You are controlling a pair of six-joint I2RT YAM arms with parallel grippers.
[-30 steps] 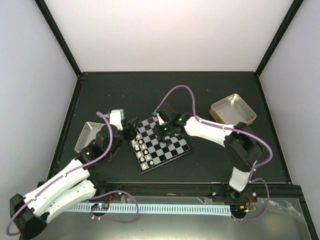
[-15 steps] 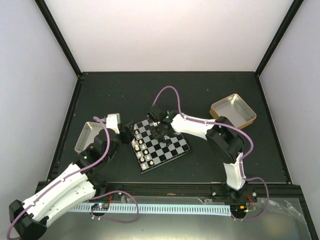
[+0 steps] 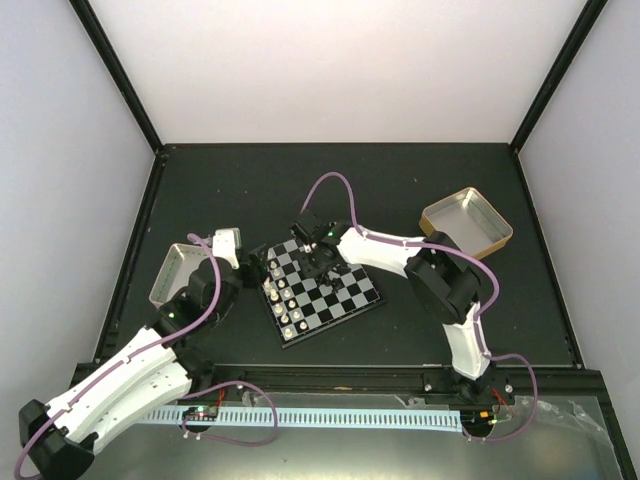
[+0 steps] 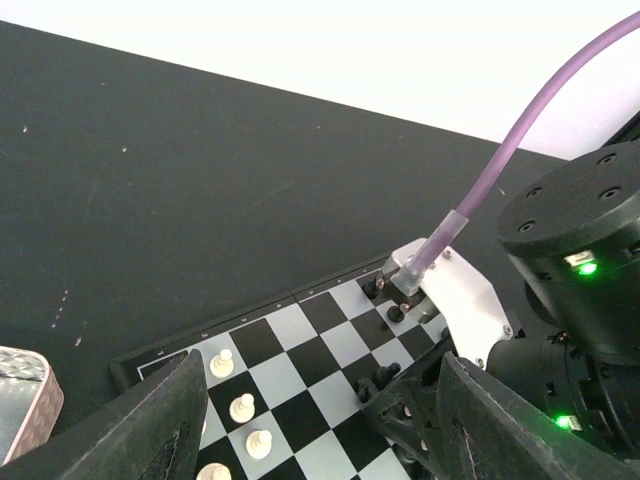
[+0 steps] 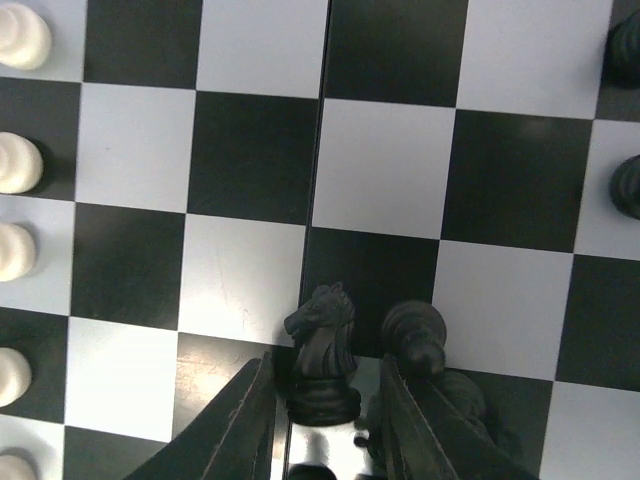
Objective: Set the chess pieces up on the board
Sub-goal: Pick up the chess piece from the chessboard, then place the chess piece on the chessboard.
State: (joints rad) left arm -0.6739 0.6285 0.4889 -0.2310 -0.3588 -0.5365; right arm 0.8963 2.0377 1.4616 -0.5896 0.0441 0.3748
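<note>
Room: plain pale walls (image 3: 340, 70) are boxing the whole thing in, with black posts (image 3: 118, 75) slanting up from the back corners.
Tabletop (image 3: 250, 185): it's looking dark and matte, with a few light specks showing up close in the left wrist view.
Board (image 3: 343, 300): it's sitting about mid-tabletop, turned at an angle, between the two arms.
White pieces (image 3: 285, 308): they're lining the board's left side in neat rows.
Black knight (image 5: 322, 350): it's tipped on its side near the middle of the board, with a black pawn (image 5: 415, 340) just beside it.
Right hand (image 5: 324, 398): it's hanging straight over the board with a finger on either side of the knight. Honestly I cannot tell if it's pinching it or just bracketing it.
Left hand (image 4: 320, 430): it's hovering at the board's left corner, fingers spread wide with nothing between them.
Gold tin (image 3: 467, 222): it's lying off to the right, well apart from the board.
Silver tray (image 3: 172, 272): it's lying off to the left, partly under the left arm.
</note>
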